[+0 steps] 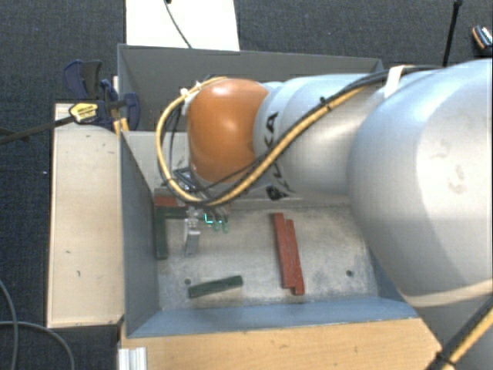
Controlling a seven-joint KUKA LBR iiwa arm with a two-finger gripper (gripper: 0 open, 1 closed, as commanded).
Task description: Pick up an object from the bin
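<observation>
Silver and bulky, the arm [400, 168] reaches from the right, its orange cover [223, 126] and a looped yellow cable [166, 141] sitting directly above the hand [192, 241]. The hand is low over the floor of the grey bin [254, 313], in its left part. Whether the hand is open or closed I cannot tell, and nothing can be seen held in it.

Just to its left, a dark green block [159, 236] lies along the bin wall, close to the hand but apart from it. A small red piece [164, 201] lies at that block's far end. In front of the hand, towards the bin's near wall, lies a dark green bar [216, 286]. Well to the hand's right, two red-brown strips [287, 253] lie side by side.
</observation>
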